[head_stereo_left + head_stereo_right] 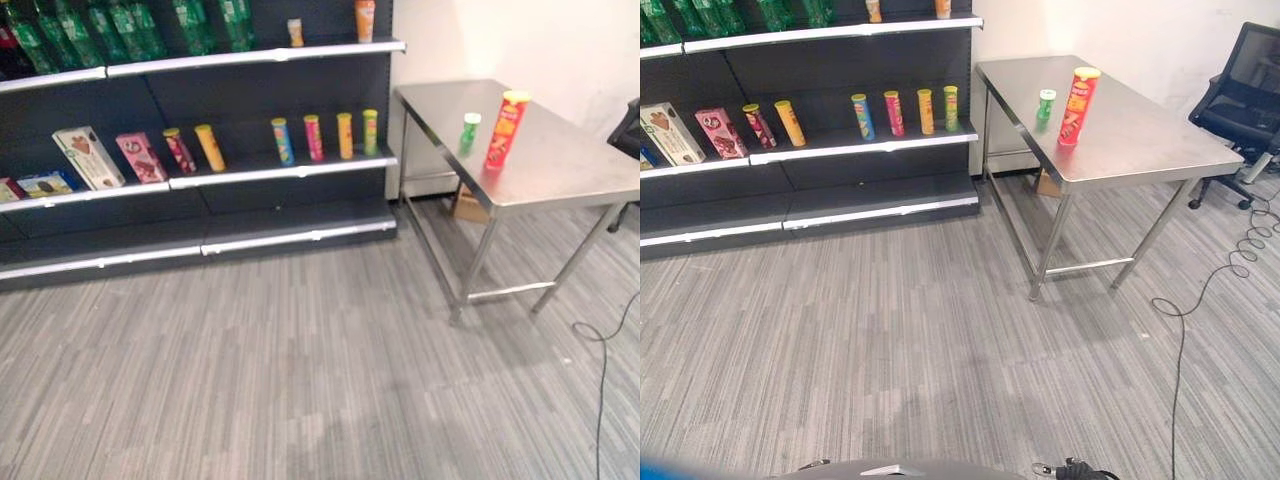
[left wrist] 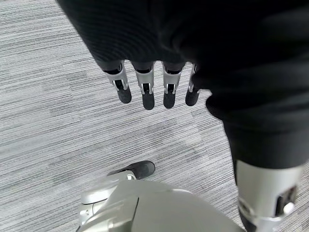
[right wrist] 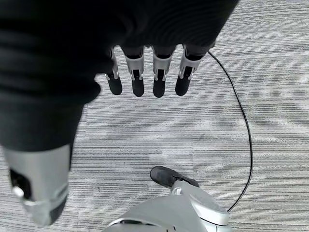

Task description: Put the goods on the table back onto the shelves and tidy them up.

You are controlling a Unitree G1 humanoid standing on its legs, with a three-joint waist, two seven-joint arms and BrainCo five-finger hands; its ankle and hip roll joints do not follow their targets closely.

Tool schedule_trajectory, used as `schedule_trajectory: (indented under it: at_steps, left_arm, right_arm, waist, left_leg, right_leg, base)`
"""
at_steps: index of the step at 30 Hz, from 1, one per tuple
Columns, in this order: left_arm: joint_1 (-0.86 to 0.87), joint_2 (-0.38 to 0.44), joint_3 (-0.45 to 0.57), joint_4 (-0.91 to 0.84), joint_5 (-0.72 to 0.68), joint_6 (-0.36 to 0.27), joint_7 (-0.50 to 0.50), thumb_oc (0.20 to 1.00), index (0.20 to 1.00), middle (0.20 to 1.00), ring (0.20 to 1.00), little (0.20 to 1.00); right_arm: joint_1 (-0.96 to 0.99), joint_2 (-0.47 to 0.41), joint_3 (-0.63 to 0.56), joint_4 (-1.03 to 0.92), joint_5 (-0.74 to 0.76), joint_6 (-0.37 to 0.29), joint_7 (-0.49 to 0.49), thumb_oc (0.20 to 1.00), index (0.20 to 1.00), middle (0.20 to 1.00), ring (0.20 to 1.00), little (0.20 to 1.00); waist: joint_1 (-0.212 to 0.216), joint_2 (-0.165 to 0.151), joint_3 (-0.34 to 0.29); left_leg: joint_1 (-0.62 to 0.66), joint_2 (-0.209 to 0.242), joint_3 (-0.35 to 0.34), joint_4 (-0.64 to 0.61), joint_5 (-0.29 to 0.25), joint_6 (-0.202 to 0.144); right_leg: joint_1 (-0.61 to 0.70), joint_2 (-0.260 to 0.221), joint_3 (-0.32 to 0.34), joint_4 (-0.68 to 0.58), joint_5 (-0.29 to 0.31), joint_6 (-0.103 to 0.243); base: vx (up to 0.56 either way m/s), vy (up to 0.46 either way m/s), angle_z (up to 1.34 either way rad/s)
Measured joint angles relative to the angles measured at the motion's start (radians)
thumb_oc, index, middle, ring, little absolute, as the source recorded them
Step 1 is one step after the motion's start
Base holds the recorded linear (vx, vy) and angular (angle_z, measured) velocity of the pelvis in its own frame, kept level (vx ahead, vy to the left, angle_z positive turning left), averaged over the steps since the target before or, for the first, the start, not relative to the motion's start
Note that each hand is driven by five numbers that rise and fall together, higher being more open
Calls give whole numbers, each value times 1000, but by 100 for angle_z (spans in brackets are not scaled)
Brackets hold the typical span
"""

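Observation:
A tall red chip can (image 1: 505, 129) with a yellow lid stands upright on the steel table (image 1: 560, 165) at the right. A small green bottle (image 1: 469, 132) with a white cap stands just left of it. The dark shelf unit (image 1: 200, 180) runs along the left wall, and its middle shelf carries several upright chip cans (image 1: 313, 137) and snack boxes (image 1: 88, 156). My left hand (image 2: 145, 87) hangs over the carpet with straight fingers and holds nothing. My right hand (image 3: 145, 77) also hangs open over the floor, holding nothing.
Green bottles (image 1: 120, 30) line the top shelf. A black office chair (image 1: 1240, 100) stands right of the table. A cardboard box (image 1: 467, 205) lies under the table by the wall. Grey carpet (image 1: 300, 380) stretches between me and the shelves.

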Motion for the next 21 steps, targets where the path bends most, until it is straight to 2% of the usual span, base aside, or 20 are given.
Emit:
schedule_trajectory:
  at_steps: [21]
  left_arm:
    - [-2,0,2,0,25,-7,1,1000,1000,1000,1000,1000]
  right_arm:
    - [-2,-1,24,20,-37,0,2,1000,1000,1000,1000,1000]
  waist:
    - [-11,5,22]
  left_leg:
    - [-14,1,-4,5,1,-1]
  right_leg:
    - [-15,2,1,0,1,2]
  base:
    - [-2,-14,0]
